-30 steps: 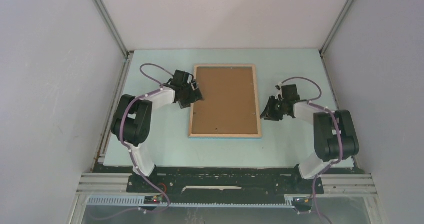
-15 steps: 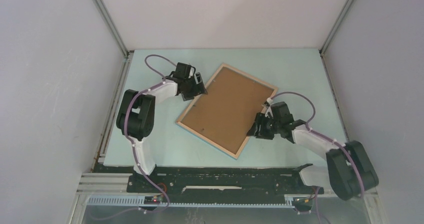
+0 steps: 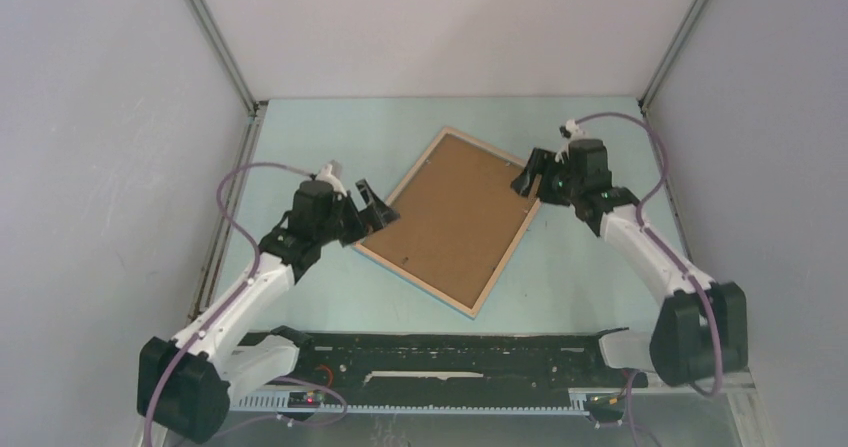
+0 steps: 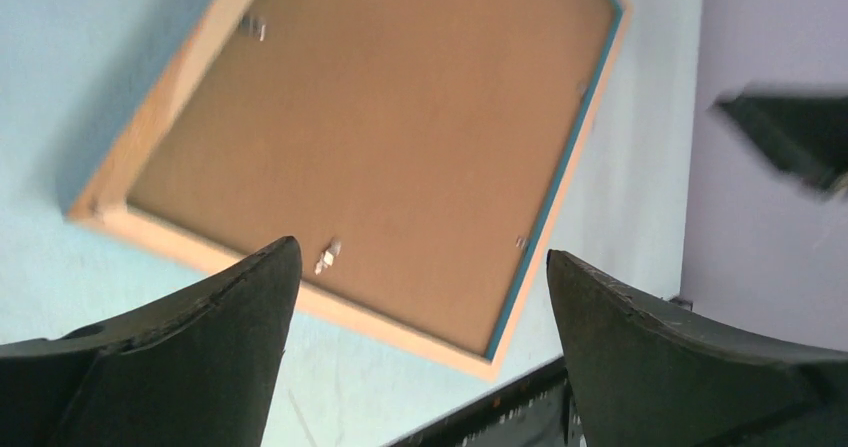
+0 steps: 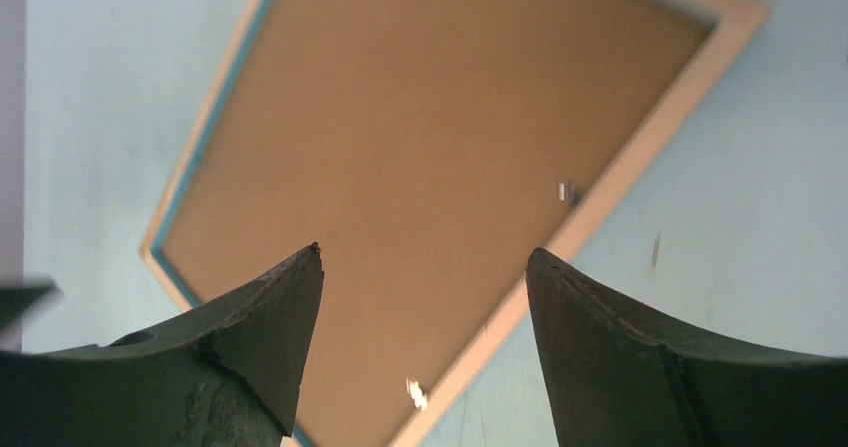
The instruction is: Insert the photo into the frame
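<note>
Frame (image 3: 507,257) face-down between left gripper (image 3: 375,205) and right gripper (image 3: 528,179), both released, empty. Risk: one-sided nudge skids frame across bench (image 3: 330,137).

Matt light-wood frame (image 3: 504,253), matt brown backing board (image 3: 455,217), smooth pale-blue table (image 3: 330,137)

You're working in a lab robot cell, not a home or shop. Plain grey panels (image 3: 100,147) box in the pale table (image 3: 330,132) on three sides, joined by aluminium struts (image 3: 213,37). The left arm (image 3: 240,297) and right arm (image 3: 650,252) are bolted to a black plate (image 3: 450,352). A slotted cable duct (image 3: 450,403) runs along the near edge, and purple cables (image 3: 228,185) loop along both arms.
</note>
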### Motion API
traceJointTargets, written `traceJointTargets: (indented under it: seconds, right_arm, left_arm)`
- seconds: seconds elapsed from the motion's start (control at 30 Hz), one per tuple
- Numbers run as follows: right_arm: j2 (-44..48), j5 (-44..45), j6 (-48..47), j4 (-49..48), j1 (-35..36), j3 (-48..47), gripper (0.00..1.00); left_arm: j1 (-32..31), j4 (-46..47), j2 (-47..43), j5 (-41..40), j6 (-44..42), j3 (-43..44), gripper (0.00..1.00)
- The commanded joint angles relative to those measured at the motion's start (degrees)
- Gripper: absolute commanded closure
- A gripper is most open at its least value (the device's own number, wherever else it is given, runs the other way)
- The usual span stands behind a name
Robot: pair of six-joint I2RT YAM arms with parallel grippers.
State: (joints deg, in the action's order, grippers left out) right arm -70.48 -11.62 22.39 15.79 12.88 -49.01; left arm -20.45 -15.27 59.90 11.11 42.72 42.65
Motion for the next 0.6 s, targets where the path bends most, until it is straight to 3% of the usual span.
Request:
traceJointTargets:
  seconds: [0.0, 0.17, 0.33, 0.57]
  right_arm:
    - [-9.84, 2.13, -1.87, -8.32, -0.87, -10.92, 0.18]
    - [-22.25, 0.91, 0.65, -11.85, -1.24, -22.45, 0.18]
    - [-35.27, -1.64, -5.64, -2.34, -4.06, -37.83, 0.18]
    - [-53.57, -0.71, -15.90, 17.75, -4.71, -57.58, 0.18]
  left_arm:
    - [-3.33, -1.99, -7.60, -0.34, 6.67, -8.88, 0.00]
    - [-14.57, -1.64, -11.82, -10.77, 14.61, -13.47, 0.00]
    - [-17.66, 2.06, -7.36, -12.48, 22.10, -17.56, 0.00]
    - [-19.69, 1.92, 2.99, -11.87, 24.25, -14.83, 0.00]
